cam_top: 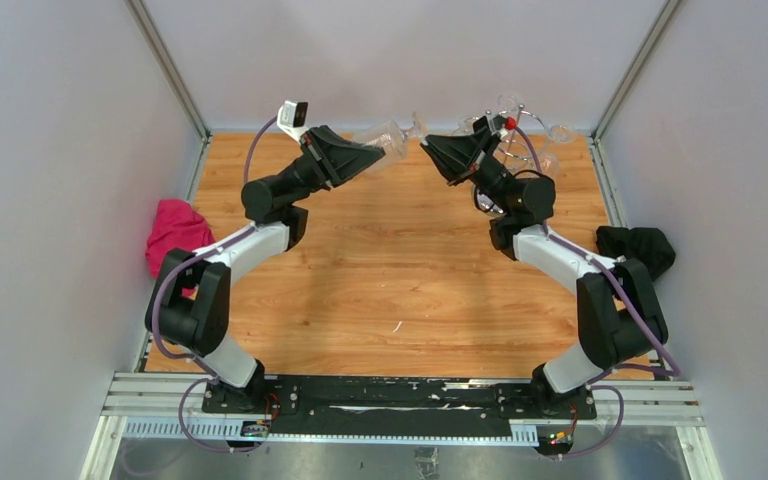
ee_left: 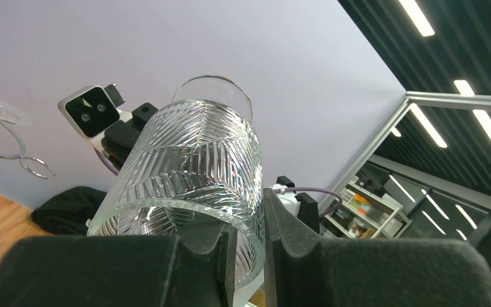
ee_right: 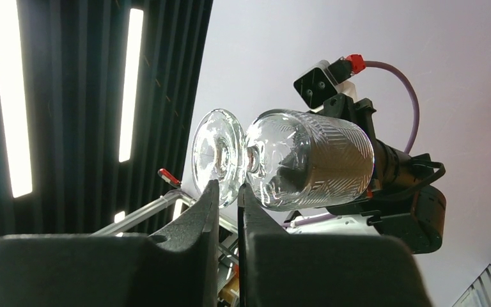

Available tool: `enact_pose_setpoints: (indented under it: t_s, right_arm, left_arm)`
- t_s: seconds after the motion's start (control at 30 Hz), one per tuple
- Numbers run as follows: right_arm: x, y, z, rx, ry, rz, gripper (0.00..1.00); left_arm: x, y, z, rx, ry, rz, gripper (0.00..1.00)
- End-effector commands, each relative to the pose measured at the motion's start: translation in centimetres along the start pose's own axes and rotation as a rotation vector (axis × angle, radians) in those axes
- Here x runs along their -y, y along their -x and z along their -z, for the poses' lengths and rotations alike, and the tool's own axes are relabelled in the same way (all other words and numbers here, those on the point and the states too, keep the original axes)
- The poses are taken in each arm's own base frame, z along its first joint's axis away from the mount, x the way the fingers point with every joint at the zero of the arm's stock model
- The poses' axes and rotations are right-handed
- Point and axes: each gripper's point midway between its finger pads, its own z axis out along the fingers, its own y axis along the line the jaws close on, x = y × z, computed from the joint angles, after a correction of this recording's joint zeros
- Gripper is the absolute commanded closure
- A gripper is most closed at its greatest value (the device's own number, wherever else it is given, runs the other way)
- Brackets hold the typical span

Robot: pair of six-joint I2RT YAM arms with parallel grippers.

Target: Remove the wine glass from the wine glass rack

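The wine glass (cam_top: 392, 136) lies on its side in the air between my two grippers, above the back of the table. My left gripper (ee_left: 249, 214) is shut on the rim of its cut-pattern bowl (ee_left: 192, 166), one finger inside and one outside the wall. My right gripper (ee_right: 226, 188) is shut on the edge of the glass's round foot (ee_right: 217, 157), with the bowl (ee_right: 313, 160) pointing away towards the left arm. The chrome wine glass rack (cam_top: 520, 122) stands behind the right gripper at the back right; its curled hooks (ee_left: 13, 137) show in the left wrist view.
A pink cloth (cam_top: 174, 232) lies at the table's left edge and a black cloth (cam_top: 640, 248) at its right edge. More clear glasses (cam_top: 550, 150) hang on the rack. Grey walls close in the back and both sides.
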Motion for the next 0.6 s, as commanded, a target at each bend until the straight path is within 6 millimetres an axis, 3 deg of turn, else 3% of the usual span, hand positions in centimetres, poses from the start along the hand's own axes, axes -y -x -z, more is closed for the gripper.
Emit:
enact_pose_setpoints:
  t_s: [0.0, 0.1, 0.3, 0.57]
  right_arm:
    - [1.3, -4.0, -0.2, -0.158, -0.029, 0.078, 0.81]
    - [0.8, -4.1, -0.2, -0.163, -0.023, 0.089, 0.56]
    - [0.8, -4.0, -0.2, -0.153, -0.035, 0.103, 0.28]
    - [0.9, -2.8, 1.1, -0.098, -0.035, 0.103, 0.24]
  left_arm:
    - [3.1, 0.1, -0.8, 0.048, -0.064, -0.061, 1.00]
    - [3.8, 0.5, -0.5, 0.075, -0.062, -0.089, 1.00]
    - [5.4, 1.2, -0.1, 0.100, -0.074, -0.112, 1.00]
    - [5.6, 2.2, 0.7, 0.119, 0.009, -0.170, 1.00]
